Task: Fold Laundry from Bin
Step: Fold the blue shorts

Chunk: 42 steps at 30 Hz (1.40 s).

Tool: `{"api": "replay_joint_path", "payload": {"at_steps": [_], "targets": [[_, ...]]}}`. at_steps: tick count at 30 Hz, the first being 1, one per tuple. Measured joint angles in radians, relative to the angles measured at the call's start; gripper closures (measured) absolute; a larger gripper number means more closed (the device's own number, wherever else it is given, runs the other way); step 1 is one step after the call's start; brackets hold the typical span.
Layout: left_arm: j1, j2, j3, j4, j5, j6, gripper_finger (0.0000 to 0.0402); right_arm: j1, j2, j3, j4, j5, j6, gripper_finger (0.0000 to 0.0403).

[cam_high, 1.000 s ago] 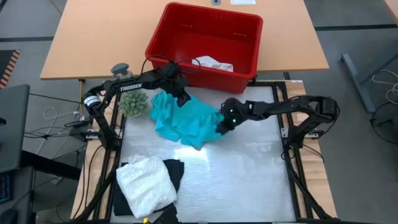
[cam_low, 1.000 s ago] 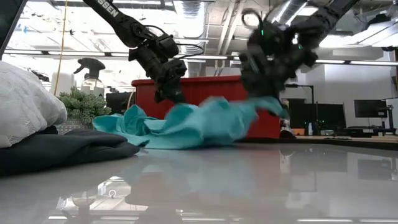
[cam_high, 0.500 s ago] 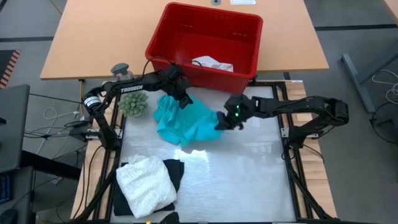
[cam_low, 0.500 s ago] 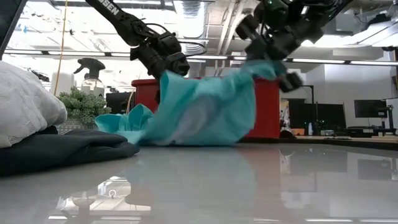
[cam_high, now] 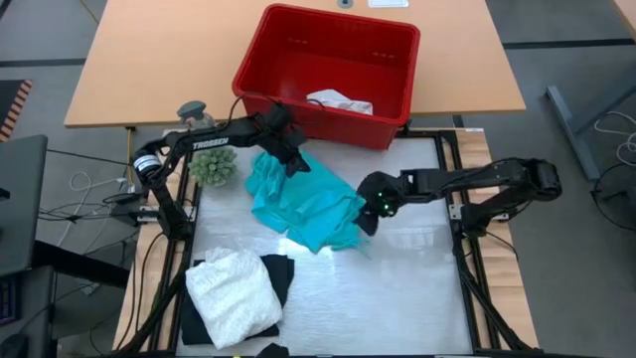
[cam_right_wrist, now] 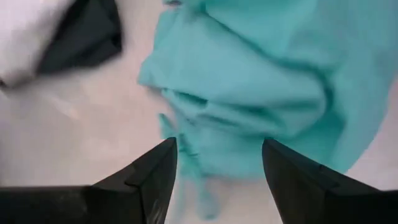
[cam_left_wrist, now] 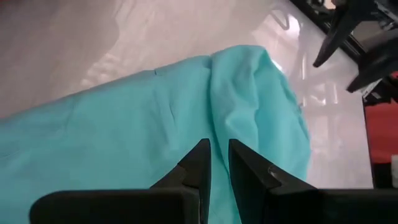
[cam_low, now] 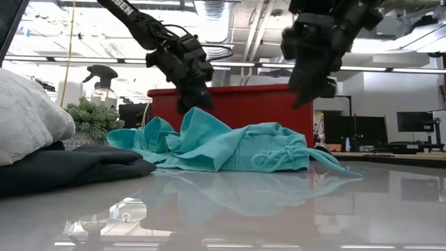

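Note:
The teal garment [cam_high: 301, 205] lies rumpled on the silver table, a drawstring trailing from its right end [cam_low: 279, 157]. My left gripper [cam_high: 292, 160] is nearly shut above its far side, holding nothing. My right gripper [cam_high: 371, 215] hangs open above the garment's right end, touching nothing; the right wrist view shows its fingers spread wide over the teal cloth [cam_right_wrist: 249, 93]. The red bin [cam_high: 328, 62] stands behind, with a white garment [cam_high: 341, 100] inside. My left gripper hovers over the teal garment [cam_left_wrist: 217, 134] with nothing between its two fingers, at the garment's far side. The fingers slant down from the table's far left. The cloth lies slack below the fingers, on the table.
A folded white garment [cam_high: 235, 292] lies on a black one [cam_high: 280, 276] at the near left corner. A small green plant [cam_high: 213, 164] and a spray bottle [cam_high: 192, 111] stand at the far left. Bare table [cam_high: 397, 288] stretches near and right.
My right gripper lifted the teal garment's right end, then opened and let go while rising and drawing toward the near right. That end has fallen and now lies spread on the table. My left gripper has stayed nearly shut above the far side, holding nothing.

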Motion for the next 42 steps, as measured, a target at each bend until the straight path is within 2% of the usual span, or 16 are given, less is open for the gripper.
{"api": "replay_joint_path", "payload": {"at_steps": [6,10,15,19,27,30,34,42], "targets": [[-0.01,-0.124,0.0,-0.103,-0.023,0.051,0.0358,0.025,0.016,0.067,0.091,0.21,-0.415,0.0144],[-0.021,-0.239,0.0,-0.151,-0.079,0.027,0.0358,0.024,0.094,0.143,0.145,0.195,-0.571,0.0144],[-0.033,-0.377,0.001,-0.168,-0.191,-0.002,0.0359,0.042,0.264,0.221,0.059,0.127,-0.724,0.0143],[-0.035,-0.447,0.002,-0.189,-0.267,-0.043,0.0359,0.026,0.369,0.314,0.058,0.151,-0.745,0.0143],[-0.035,-0.474,0.002,-0.288,-0.334,-0.022,0.0359,0.002,0.473,0.469,-0.115,0.013,-0.846,0.0143],[-0.035,-0.474,0.002,-0.308,-0.369,-0.009,0.0359,0.004,0.475,0.482,-0.103,0.034,-0.907,0.0143],[-0.035,-0.474,0.002,-0.307,-0.377,-0.009,0.0359,-0.005,0.475,0.484,-0.05,0.12,-0.93,0.0143],[-0.036,-0.474,0.001,-0.313,-0.376,-0.018,0.0359,-0.03,0.527,0.484,0.021,0.075,-0.997,0.0143]]}}
